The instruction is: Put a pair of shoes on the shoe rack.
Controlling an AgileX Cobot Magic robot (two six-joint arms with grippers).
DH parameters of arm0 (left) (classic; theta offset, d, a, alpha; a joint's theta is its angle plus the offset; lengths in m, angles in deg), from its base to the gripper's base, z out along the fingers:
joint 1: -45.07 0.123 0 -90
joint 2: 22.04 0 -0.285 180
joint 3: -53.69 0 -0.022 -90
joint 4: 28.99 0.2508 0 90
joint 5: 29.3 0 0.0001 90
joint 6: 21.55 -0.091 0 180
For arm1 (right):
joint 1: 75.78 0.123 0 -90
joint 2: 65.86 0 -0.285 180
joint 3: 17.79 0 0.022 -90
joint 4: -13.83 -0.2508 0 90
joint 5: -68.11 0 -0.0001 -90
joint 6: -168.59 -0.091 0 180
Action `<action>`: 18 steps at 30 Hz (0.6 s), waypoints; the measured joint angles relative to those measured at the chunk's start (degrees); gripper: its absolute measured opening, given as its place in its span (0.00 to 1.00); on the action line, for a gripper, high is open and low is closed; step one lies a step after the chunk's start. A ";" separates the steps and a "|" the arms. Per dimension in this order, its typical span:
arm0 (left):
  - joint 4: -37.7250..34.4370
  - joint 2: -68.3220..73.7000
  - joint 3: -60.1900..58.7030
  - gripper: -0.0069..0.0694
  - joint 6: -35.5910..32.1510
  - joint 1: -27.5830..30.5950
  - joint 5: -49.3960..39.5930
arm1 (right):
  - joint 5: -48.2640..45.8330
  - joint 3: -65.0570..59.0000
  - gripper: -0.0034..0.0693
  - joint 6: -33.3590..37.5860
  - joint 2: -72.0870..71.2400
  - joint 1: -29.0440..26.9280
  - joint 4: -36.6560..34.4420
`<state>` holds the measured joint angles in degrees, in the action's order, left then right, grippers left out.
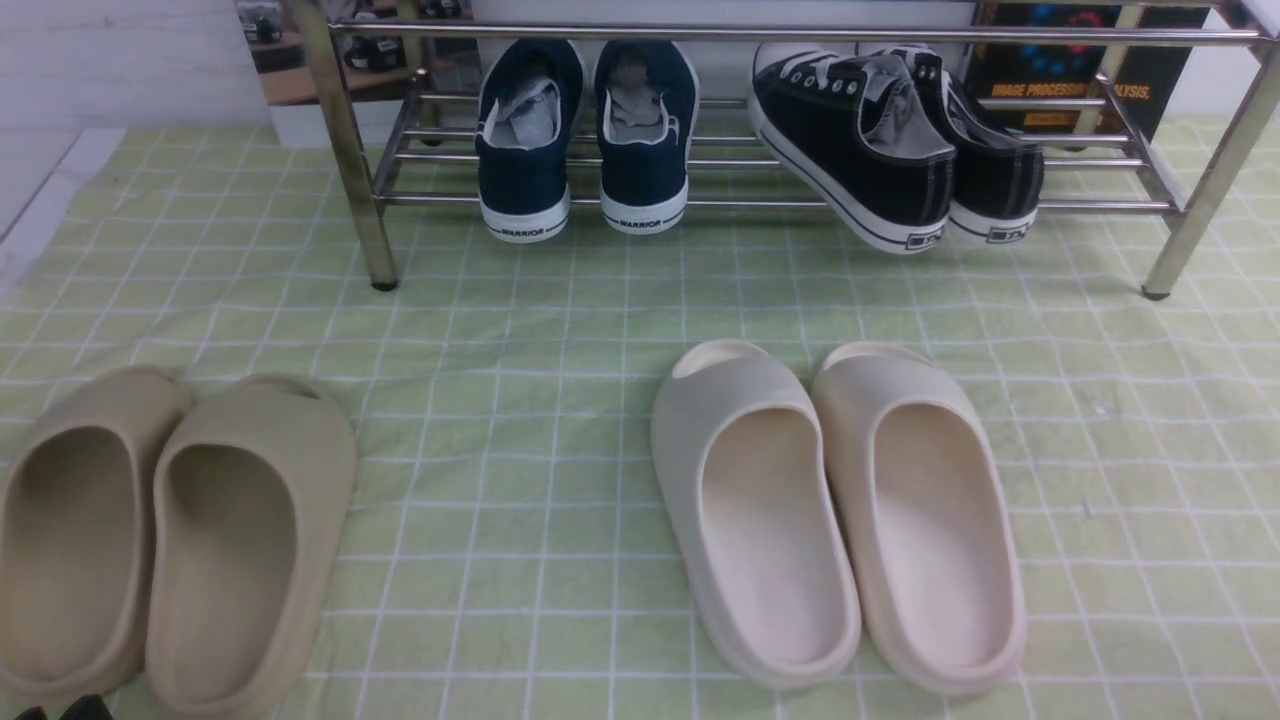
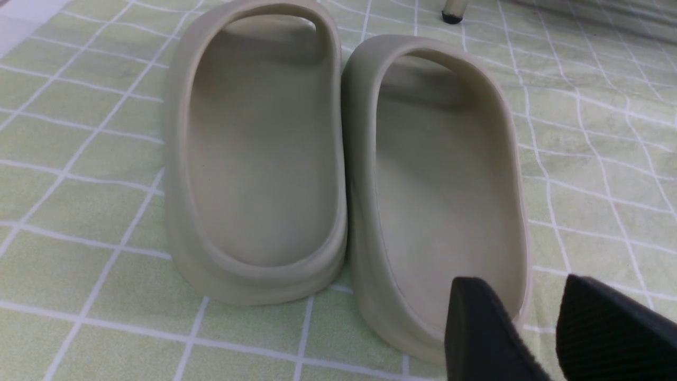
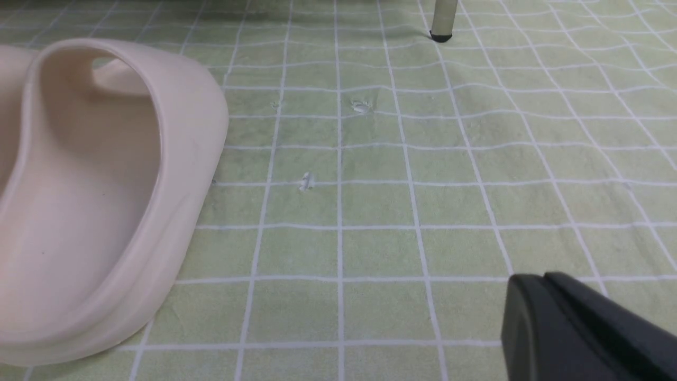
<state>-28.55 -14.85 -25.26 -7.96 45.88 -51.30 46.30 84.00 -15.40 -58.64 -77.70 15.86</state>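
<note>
Beside the tan slides (image 2: pixel 264 148), your left gripper (image 2: pixel 510 296) stood with its fingers spread, nothing between them. Over the green checked cloth (image 3: pixel 370 254), near the cream slides (image 3: pixel 116 185), your right gripper (image 3: pixel 531 286) had its fingers pressed together, holding nothing. Both pairs of slides sat on the cloth, the tan pair to your left and the cream pair right of centre, each pair side by side. Beyond them stood the chrome rack (image 1: pixel 700 33). On its lower shelf the black sneakers (image 1: pixel 860 140) rested toward the right, angled and touching each other, heels toward you. To their left on that shelf were the navy sneakers (image 1: pixel 530 140), slightly apart, their "WARRIOR" heels facing you.
</note>
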 joint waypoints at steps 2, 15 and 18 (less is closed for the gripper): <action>0.00 0.00 0.00 0.40 0.00 0.00 0.00 | 0.00 0.00 0.11 0.00 0.00 0.00 0.00; 0.00 0.00 0.00 0.40 0.00 0.00 0.00 | 0.00 0.00 0.13 0.00 0.00 0.00 0.00; 0.00 0.00 0.00 0.40 0.00 0.00 0.00 | 0.00 0.00 0.14 0.00 0.00 0.00 0.00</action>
<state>-28.55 -14.85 -25.26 -7.96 45.88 -51.30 46.30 84.00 -15.40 -58.64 -77.70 15.86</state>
